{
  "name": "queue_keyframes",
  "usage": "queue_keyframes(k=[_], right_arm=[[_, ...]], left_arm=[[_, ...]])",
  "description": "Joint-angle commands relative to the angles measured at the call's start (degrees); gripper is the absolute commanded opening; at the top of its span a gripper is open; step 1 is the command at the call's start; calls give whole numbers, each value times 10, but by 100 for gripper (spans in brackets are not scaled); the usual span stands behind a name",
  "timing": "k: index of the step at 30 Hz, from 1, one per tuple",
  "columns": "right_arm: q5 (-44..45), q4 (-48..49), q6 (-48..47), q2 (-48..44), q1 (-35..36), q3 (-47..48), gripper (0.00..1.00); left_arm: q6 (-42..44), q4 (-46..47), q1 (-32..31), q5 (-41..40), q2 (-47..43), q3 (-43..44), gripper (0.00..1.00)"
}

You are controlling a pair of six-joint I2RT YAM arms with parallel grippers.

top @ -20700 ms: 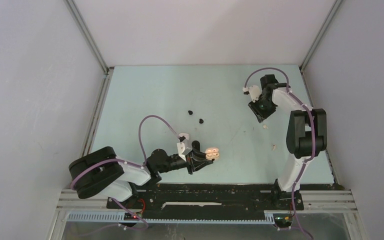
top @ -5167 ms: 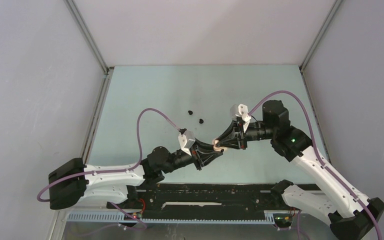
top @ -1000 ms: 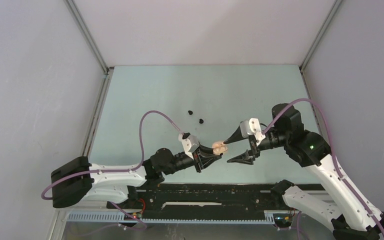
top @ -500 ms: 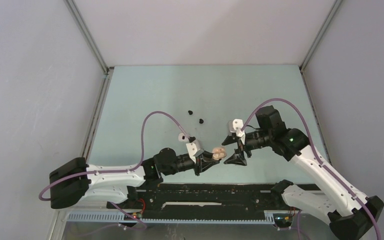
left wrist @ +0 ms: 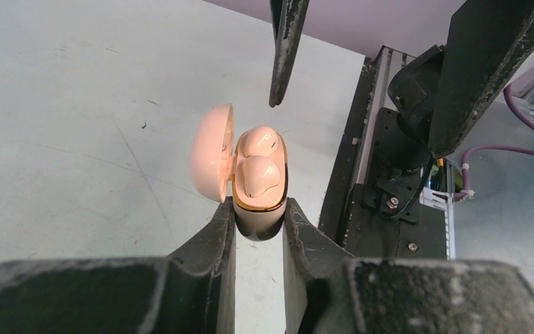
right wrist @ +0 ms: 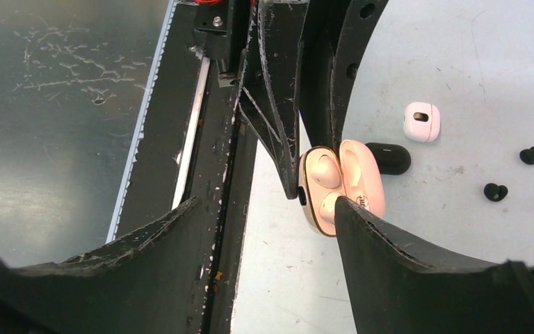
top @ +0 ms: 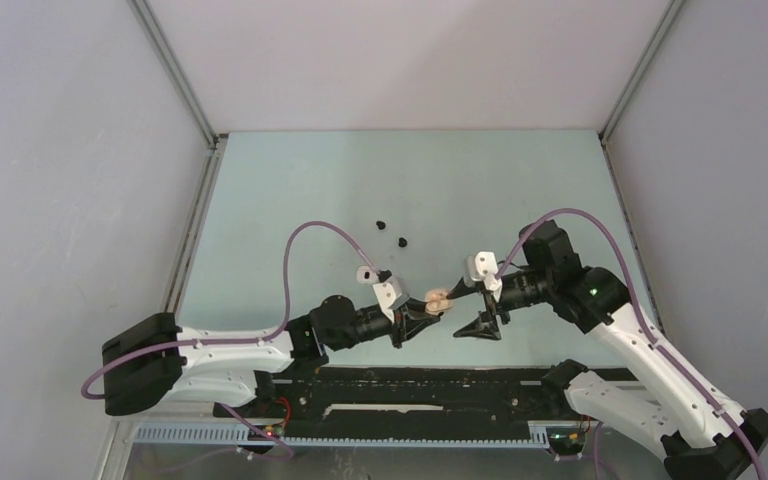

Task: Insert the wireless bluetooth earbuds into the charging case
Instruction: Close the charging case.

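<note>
Grey walls, pale green desk (top: 360, 180). Left end effector (top: 430, 310) clamped on the base of a peach charging case (left wrist: 256, 212), held off the desk, lid swung open. Two pale earbuds (left wrist: 257, 174) seated inside the case. Right end effector (top: 456, 312) spread wide and empty, one finger tip just off the case's open end, not touching. Two black earbuds (top: 402, 241) lie on the desk, well beyond the case.

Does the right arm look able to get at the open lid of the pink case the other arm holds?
Probably yes. The right end effector is open near the case, one fingertip close beside the lid with nothing between. The left end effector grips only the case's base.
</note>
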Motion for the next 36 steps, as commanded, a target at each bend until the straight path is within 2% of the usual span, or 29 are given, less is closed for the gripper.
queue_keyframes(k=[1,11,16,20,24,28,34,36], right_arm=[[-18,11,1,-2,-12,-5,71],[66,115,65,40,-2,-20,75],[68,68,20,53,45,-20,74],[59,55,14,2,30,-29,74],[106,117,61,-48,-8,-53,75],[180,158,100,-35,-30,-55,76],[295,210,167,-9,-63,-55,76],[318,220,180,-10,-78,-55,76]], left_arm=[[-4,37,-1,-15,-3,19,0],[13,-9,-2,42,-1,39,0],[1,-22,-1,-24,-1,48,0],[-16,-48,4,-81,7,59,0],[-54,-60,18,-110,24,59,0],[-133,-87,57,-122,57,69,0],[-223,-147,134,-78,142,134,0],[-250,-188,151,-44,187,183,4]])
